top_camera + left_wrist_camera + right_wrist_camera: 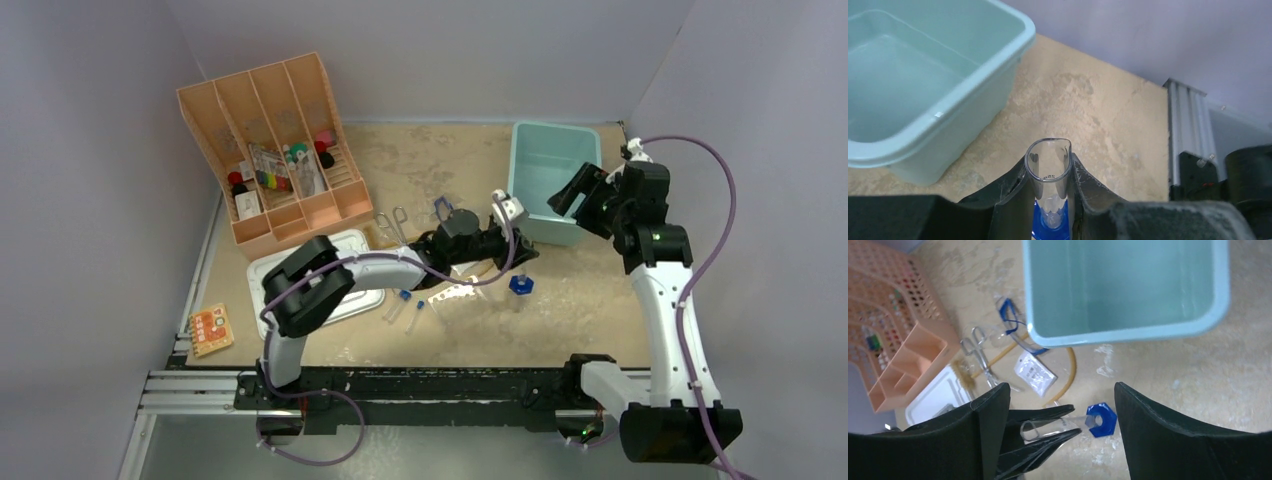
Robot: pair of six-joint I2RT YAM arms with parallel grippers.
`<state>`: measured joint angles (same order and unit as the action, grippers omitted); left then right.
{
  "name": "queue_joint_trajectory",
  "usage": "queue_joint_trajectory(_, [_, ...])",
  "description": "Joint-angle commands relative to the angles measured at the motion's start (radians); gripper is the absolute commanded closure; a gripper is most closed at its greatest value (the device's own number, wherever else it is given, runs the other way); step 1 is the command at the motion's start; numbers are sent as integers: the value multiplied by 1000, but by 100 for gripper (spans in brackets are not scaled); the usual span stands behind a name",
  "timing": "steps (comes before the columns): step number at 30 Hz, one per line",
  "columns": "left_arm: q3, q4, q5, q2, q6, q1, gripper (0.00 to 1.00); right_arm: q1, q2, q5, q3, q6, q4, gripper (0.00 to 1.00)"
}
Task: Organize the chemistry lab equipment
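Note:
A clear cylinder on a blue hexagonal base stands right of centre, in front of the teal bin. My left gripper is shut on it, a finger pressed against each side just below the rim. In the right wrist view the left fingers clamp the cylinder, and the base sticks out beyond them. My right gripper hangs open and empty above the bin's near edge. Forceps, goggles, a tan tube, a packet, blue-capped test tubes and the holed rack lie on the table.
The teal bin sits at the back right, nothing inside it. An orange divided organizer stands at the back left with a grey lid before it. A small orange card lies near the left edge.

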<state>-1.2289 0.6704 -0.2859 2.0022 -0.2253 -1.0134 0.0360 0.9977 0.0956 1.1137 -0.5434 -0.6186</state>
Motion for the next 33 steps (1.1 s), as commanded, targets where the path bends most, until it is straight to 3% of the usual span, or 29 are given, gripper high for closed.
queue_joint_trajectory(1, [-40,-19,-5,-199,-217,84,100,4,52,206,121,197,63,23])
queue_joint_trajectory(5, [-54,-158,9,-309,-300,152,100,4,-2,250,94,220,180,19])
queue_joint_trajectory(10, [-183,-444,43,-375,-345,227,100,3,-1,523,100,310,298,17])
queue_joint_trajectory(14, [-314,-597,-36,-362,-422,281,100,-7,61,775,123,314,347,13])
queue_joint_trajectory(18, [-409,-649,-122,-332,-504,301,100,-74,124,841,168,321,354,12])
queue_joint_trajectory(21, [-465,-667,-168,-306,-557,304,100,-150,172,790,231,362,285,13])
queue_joint_trajectory(24, [-487,-656,-204,-290,-595,304,100,-172,210,781,263,351,278,24])
queue_joint_trajectory(30, [-486,-663,-212,-284,-603,308,100,-183,242,824,270,300,312,62])
queue_joint_trajectory(33, [-485,-658,-214,-286,-617,311,100,-186,248,833,264,305,298,70])
